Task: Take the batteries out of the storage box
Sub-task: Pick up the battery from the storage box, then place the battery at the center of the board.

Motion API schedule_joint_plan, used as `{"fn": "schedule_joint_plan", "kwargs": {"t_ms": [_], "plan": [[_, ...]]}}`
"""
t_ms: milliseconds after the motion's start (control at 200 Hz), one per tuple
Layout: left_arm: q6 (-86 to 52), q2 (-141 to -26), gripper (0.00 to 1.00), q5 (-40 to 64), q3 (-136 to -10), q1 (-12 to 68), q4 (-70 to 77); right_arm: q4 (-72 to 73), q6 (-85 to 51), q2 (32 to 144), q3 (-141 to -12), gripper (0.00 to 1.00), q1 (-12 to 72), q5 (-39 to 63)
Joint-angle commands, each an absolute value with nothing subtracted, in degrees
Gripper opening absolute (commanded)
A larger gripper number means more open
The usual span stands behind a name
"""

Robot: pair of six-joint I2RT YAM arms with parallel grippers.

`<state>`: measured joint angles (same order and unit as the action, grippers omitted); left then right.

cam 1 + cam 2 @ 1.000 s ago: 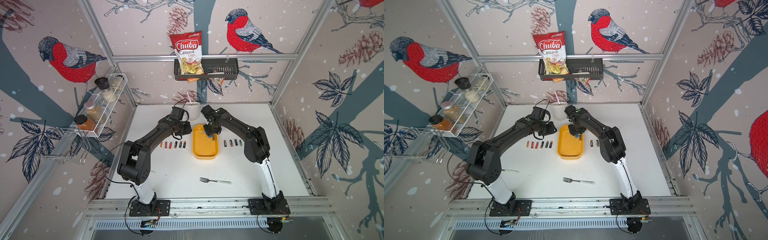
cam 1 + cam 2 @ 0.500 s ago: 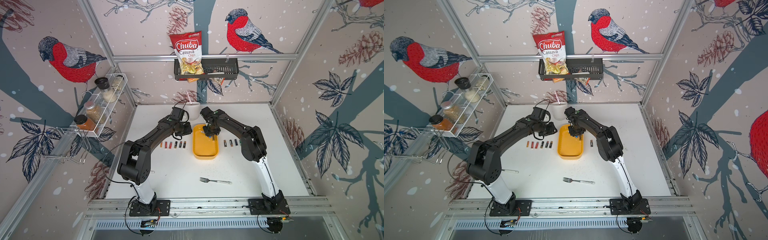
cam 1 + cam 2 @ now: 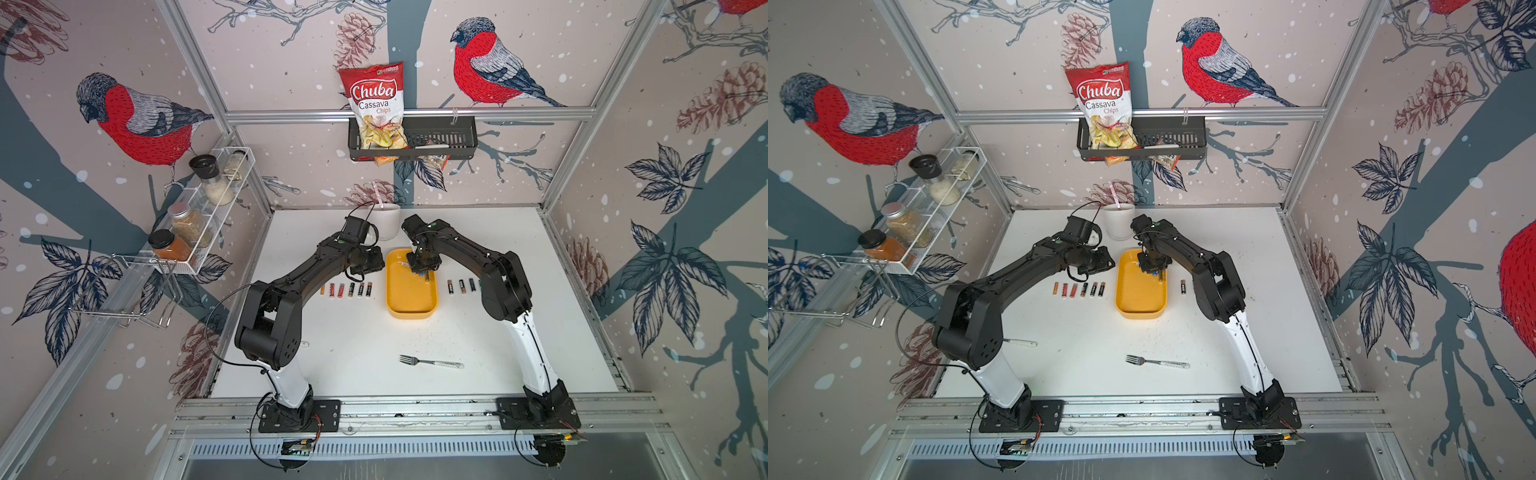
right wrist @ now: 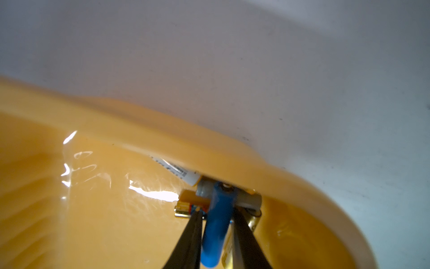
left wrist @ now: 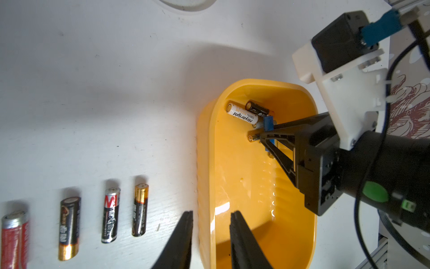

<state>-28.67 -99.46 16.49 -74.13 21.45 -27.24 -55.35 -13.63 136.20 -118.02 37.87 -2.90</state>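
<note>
Moved: your right end effector has closed in on the blue battery at the far end of the storage box.
Right grip: closing on that battery, which lies lengthwise between the jaws.
Left side: your left end effector hovers with jaws apart over the box wall, seemingly not pinching it.
Still inside: a white battery crowds the same corner.
Already out: battery rows lie on the surface.
Risk: the round casing can slip or drag neighbours as you lift, and the unheld box may shift.
</note>
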Motion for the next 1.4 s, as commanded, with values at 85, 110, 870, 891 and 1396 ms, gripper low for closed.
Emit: {"fn": "schedule_joint_plan", "kwargs": {"t_ms": [85,110,870,891,1396], "plan": [[-28.61,-99.23,0.32,16.87,-74.02,21.63,-26.63,-55.53,-13.36,136.38,-119.17,0.23,37.88,-2.69],[-28.59,-99.10,0.32,16.85,-73.96,21.68,-26.63,-55.64,-13.41,136.37,-119.38,0.23,37.88,-2.64],[-27.86,-99.07,0.31,16.39,-74.96,21.70,-27.51,-57.02,-14.69,130.00,-119.16,0.20,37.35,-0.06],[-27.78,-99.17,0.31,16.43,-74.94,21.71,-27.58,-57.10,-14.80,129.58,-119.00,0.20,37.30,0.00],[-27.37,-99.74,0.31,16.35,-76.58,21.71,-28.13,-53.82,-18.37,109.28,-96.92,0.20,34.94,-1.36]]}}
